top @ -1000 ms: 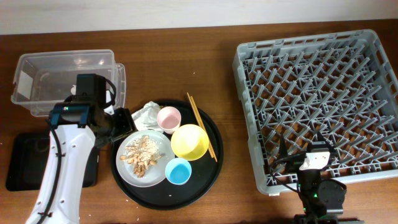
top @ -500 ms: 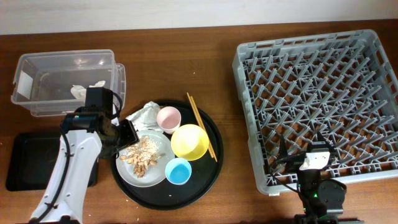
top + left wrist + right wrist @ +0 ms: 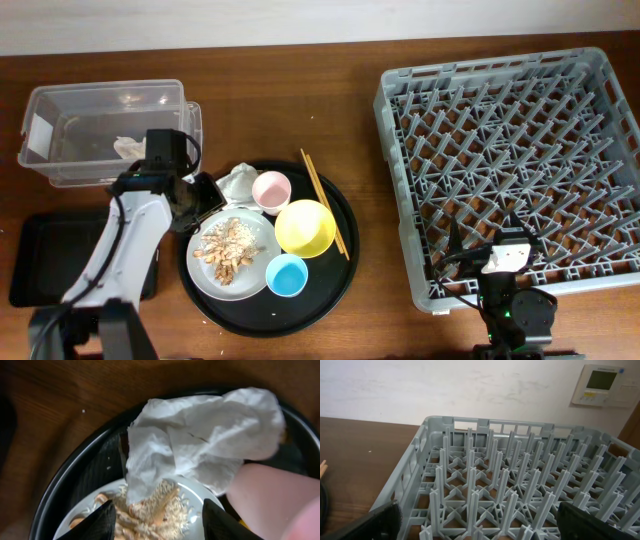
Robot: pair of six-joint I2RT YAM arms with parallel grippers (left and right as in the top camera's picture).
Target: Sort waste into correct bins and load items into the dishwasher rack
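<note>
A crumpled white napkin (image 3: pixel 238 180) (image 3: pixel 200 435) lies at the round black tray's left rim, touching the pale plate (image 3: pixel 255 272) (image 3: pixel 202 496) heaped with beige food scraps (image 3: pixel 228 248) (image 3: pixel 155 510). My left gripper (image 3: pixel 205 190) (image 3: pixel 157 527) hovers open just left of the napkin, holding nothing, with the scraps below its fingers. On the tray are a pink cup (image 3: pixel 271 190), a yellow bowl (image 3: pixel 304 227), a blue cup (image 3: pixel 286 275) and chopsticks (image 3: pixel 325 203). My right gripper (image 3: pixel 505 250) (image 3: pixel 485 527) stands open at the front edge of the grey rack (image 3: pixel 510 150) (image 3: pixel 520 485).
The clear tub (image 3: pixel 60 105) at the back left holds a white crumple (image 3: pixel 127 147). A shallow black rectangular tray (image 3: pixel 35 260) lies in front of it, partly under my left arm. The round black tray (image 3: pixel 340 265) sits mid-table, with bare wood between it and the rack.
My left arm has swung off the tub, uncovering the white crumple inside, and its gripper has settled beside the napkin with the jaws a little narrower. The right arm has not moved.
</note>
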